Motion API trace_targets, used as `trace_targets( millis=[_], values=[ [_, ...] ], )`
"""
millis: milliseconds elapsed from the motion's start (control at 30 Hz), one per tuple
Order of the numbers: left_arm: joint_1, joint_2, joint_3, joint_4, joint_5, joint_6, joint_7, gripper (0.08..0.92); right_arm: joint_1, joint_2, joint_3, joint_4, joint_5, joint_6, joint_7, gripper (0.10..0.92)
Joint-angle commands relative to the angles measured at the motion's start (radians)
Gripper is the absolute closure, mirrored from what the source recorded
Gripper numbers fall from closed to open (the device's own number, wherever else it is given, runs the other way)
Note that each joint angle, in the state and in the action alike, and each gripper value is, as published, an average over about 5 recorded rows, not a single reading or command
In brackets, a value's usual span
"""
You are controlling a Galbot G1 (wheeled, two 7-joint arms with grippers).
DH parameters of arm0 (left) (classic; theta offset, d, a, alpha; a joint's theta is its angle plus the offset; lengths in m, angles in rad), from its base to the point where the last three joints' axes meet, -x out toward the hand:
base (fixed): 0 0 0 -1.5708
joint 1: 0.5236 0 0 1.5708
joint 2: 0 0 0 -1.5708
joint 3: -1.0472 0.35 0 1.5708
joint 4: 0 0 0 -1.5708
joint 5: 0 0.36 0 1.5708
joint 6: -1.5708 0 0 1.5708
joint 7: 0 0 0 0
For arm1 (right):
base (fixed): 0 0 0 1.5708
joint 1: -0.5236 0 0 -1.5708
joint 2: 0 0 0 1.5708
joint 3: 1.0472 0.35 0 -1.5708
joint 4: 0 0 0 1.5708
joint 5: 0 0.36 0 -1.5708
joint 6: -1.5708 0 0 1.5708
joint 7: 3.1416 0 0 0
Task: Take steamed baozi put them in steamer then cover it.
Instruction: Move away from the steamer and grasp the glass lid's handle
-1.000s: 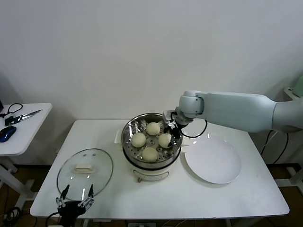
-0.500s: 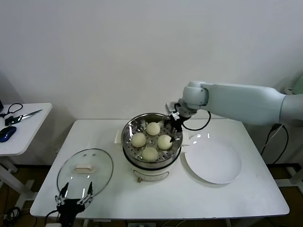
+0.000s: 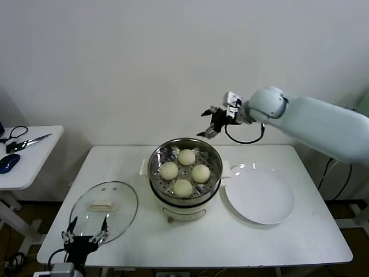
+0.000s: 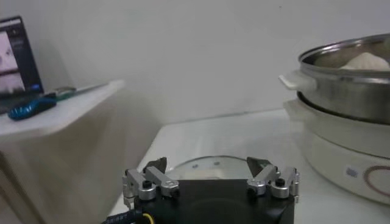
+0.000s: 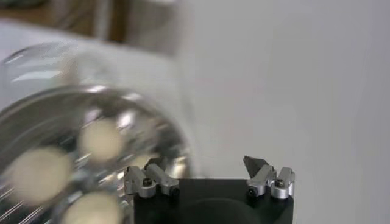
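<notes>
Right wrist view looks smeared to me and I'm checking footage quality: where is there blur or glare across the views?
Right wrist view: the steamed baozi and steamer rim are smeared, while the right gripper is sharp. Left wrist view: slightly soft and dim. Head view: sharp, with glints on the steamer's steel rim and the cover.

Head: high, facing down on desk (image 3: 300,242).
Left wrist: desk-level, near.
Right wrist: overhead.
Shared: steamer (image 3: 184,173) (image 4: 347,79) (image 5: 79,152).
</notes>
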Motion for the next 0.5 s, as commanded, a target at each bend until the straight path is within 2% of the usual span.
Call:
trace_targets(
  millis=[33, 200, 367, 500],
  values=[
    [-0.012, 0.013, -0.013, 0.005, 0.066, 0.006, 0.007, 0.177, -0.670, -0.287, 0.696, 0.133, -0.055, 0.121, 0.413, 0.203],
    [-0.034, 0.026, -0.023, 0.024, 0.063, -0.022, 0.015, 0.177, -1.140, -0.314, 1.170, 0.217, -0.117, 0.195, 0.415, 0.203],
    [-0.043, 0.039, -0.026, 0.037, 0.057, -0.032, 0.015, 0.177, -1.552, -0.224, 1.565, 0.263, -0.182, 0.271, 0.376, 0.203],
    [-0.041, 0.043, -0.020, 0.042, 0.063, -0.043, 0.013, 0.177, -1.771, -0.118, 1.731, 0.289, -0.243, 0.382, 0.340, 0.203]
  ],
)
